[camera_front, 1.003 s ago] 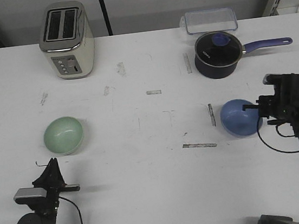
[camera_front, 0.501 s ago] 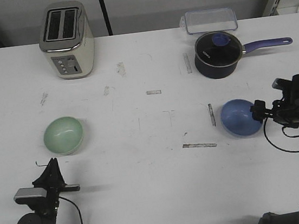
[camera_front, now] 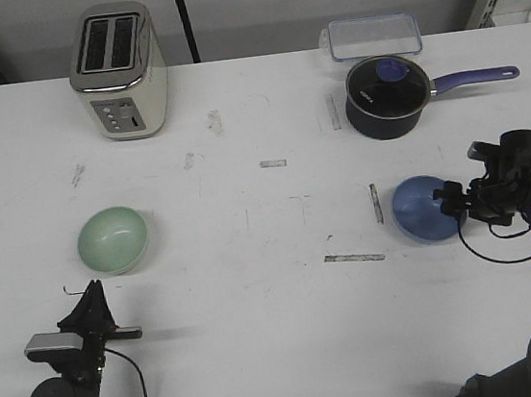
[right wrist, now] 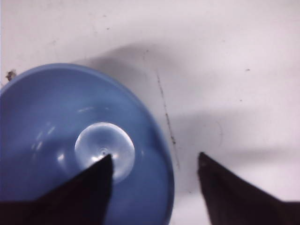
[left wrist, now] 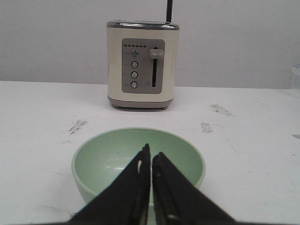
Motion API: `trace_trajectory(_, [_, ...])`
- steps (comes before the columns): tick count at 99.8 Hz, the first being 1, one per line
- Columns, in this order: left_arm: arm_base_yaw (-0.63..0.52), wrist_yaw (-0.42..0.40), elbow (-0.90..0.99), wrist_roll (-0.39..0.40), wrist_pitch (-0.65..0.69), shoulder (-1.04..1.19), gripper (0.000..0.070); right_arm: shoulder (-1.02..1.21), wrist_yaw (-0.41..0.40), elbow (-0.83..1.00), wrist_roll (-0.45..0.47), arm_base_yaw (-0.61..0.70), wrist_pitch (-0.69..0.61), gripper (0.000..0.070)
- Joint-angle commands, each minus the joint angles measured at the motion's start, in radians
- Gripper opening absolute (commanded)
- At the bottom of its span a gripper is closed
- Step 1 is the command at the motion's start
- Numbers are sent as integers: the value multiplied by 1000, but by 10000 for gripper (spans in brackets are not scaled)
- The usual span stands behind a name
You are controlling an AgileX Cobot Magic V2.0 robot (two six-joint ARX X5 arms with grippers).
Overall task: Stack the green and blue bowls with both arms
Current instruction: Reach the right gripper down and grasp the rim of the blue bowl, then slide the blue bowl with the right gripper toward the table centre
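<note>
The pale green bowl [camera_front: 113, 239] sits at the left of the white table, and the light blue bowl [camera_front: 422, 208] sits at the right. My left gripper [camera_front: 91, 292] is shut and empty, just on the near side of the green bowl. In the left wrist view its tips [left wrist: 151, 153] point over the green bowl [left wrist: 105, 154] without touching it. My right gripper [camera_front: 447, 199] is open at the blue bowl's right rim. In the right wrist view [right wrist: 153, 159] one finger is inside the blue bowl [right wrist: 56, 117] and the other is outside, so the jaws straddle the rim.
A cream toaster [camera_front: 118, 71] stands at the back left, straight beyond the green bowl [left wrist: 143, 63]. A dark navy saucepan [camera_front: 387, 96] with a glass lid and long handle stands at the back right, with a clear plastic container [camera_front: 374, 36] behind it. Tape strips mark the table.
My right arm came down and shifted a little left, bringing the open gripper onto the blue bowl's right rim. The left arm and green bowl have not moved.
</note>
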Motion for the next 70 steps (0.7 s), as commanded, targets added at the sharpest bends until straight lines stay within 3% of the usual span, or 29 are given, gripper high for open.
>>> trace_trajectory(1, [-2, -5, -23, -6, 13, -2, 2, 26, 1, 6, -10, 1, 9, 196])
trace_trajectory(21, [-2, -5, -23, -6, 13, -2, 2, 26, 1, 3, -11, 1, 11, 5])
trace_trajectory(53, [-2, -5, -23, -6, 13, -2, 2, -18, -3, 28, -1, 2, 5, 5])
trace_trajectory(70, [-2, -5, -23, -6, 12, -2, 2, -77, -3, 39, 54, 45, 40, 5])
